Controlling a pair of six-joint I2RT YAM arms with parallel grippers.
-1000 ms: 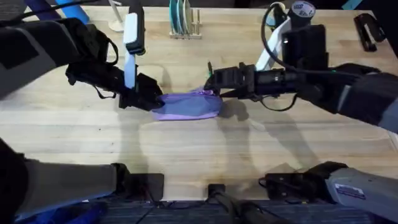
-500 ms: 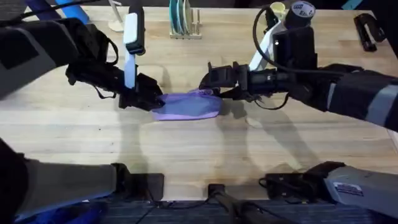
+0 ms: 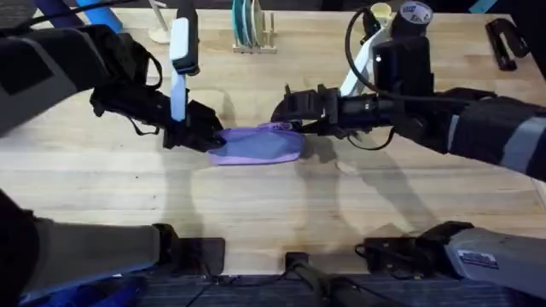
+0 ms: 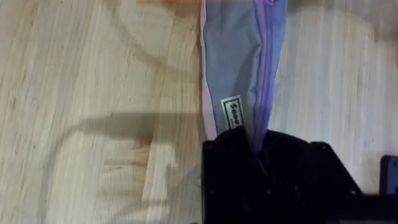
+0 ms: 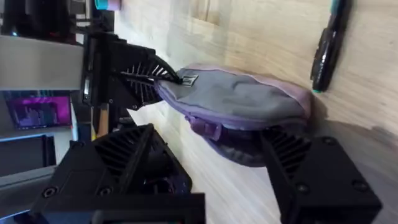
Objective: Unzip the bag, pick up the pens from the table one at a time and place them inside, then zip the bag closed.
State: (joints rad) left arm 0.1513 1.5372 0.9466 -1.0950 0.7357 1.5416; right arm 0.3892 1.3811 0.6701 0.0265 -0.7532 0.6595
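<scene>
The lavender bag lies on the wooden table, left of centre. My left gripper is shut on the bag's left end; in the left wrist view the bag runs away from the pinching left gripper. At the bag's right end my right gripper stands open, and the right wrist view shows the bag with its near end between the black fingers. One dark pen with a teal tip lies on the wood just beyond the bag.
A rack of plates stands at the back centre, with a white upright tool left of it. A black stapler-like object lies at the back right. A mug sits behind the right arm.
My right gripper has moved left, onto the bag's right end. The left gripper and the bag have stayed where they were.
</scene>
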